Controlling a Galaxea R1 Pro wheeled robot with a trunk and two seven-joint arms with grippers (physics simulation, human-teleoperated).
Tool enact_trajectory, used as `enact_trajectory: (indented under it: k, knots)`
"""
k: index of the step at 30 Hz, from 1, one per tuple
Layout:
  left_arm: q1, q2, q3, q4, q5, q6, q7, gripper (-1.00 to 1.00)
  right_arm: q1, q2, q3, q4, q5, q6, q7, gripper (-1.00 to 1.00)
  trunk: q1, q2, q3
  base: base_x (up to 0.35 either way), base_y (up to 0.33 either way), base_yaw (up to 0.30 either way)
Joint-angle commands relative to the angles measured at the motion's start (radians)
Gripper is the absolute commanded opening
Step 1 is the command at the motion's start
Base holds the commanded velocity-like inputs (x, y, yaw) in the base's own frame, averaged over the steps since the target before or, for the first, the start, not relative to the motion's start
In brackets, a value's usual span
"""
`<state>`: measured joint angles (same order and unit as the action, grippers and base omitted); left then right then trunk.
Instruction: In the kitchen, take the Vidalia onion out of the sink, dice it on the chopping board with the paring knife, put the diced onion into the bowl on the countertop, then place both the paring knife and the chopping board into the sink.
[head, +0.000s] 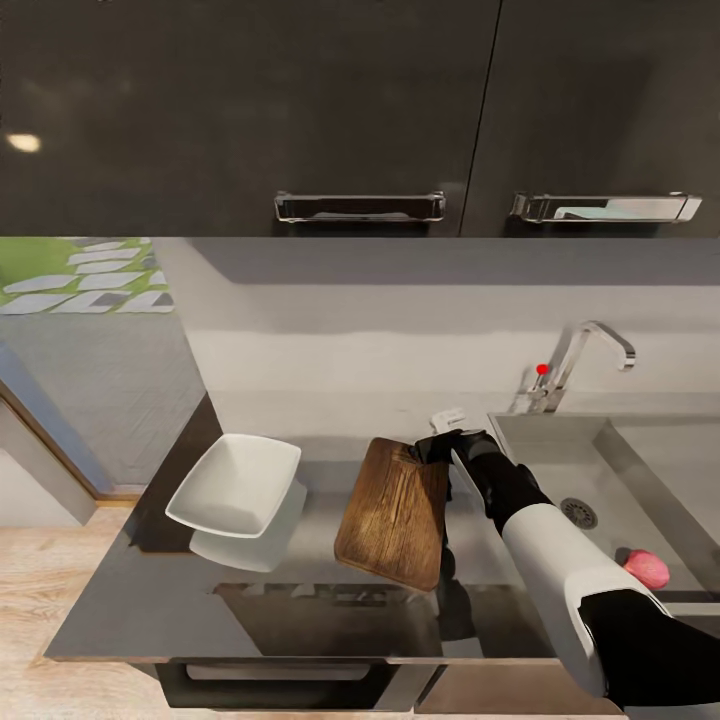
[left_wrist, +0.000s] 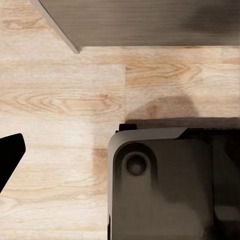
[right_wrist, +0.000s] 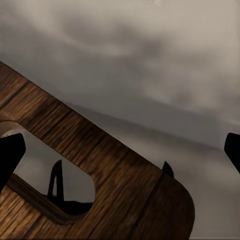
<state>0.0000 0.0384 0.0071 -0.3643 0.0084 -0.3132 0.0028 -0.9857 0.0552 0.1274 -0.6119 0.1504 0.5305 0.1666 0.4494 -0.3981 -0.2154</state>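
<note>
Now the right fingers hover spread at the chopping board's far handle corner, ready to drag it; the onion waits at four o'clock in the sink. Left fingers: can't tell.

Dark glossy wall cabinets with chrome handles hang above a pale grey wall. Light wooden floor lies below. At left, possibly a window or doorway showing grass and paving.
</note>
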Motion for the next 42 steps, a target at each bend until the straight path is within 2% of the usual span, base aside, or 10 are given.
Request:
enact_trajectory:
  k: [1,11,42]
  knots:
    - [0.0,0.0,0.001,-0.001,0.001,-0.002,0.0,1.0,-0.001,0.0,0.0,-0.001,0.011,0.005,0.007,1.0,0.001,-0.002,-0.002,0.0,0.0,0.0]
    - [0.0,0.0,0.001,-0.001,0.001,-0.001,0.0,1.0,-0.001,0.0,0.0,0.001,0.011,0.005,0.008,1.0,0.001,-0.002,-0.005,0.0,0.0,0.0]
    - [0.0,0.0,0.001,0.0,0.002,-0.001,0.0,1.0,-0.001,0.0,0.0,0.001,0.011,0.005,0.008,1.0,0.001,-0.002,-0.034,0.0,0.0,0.0]
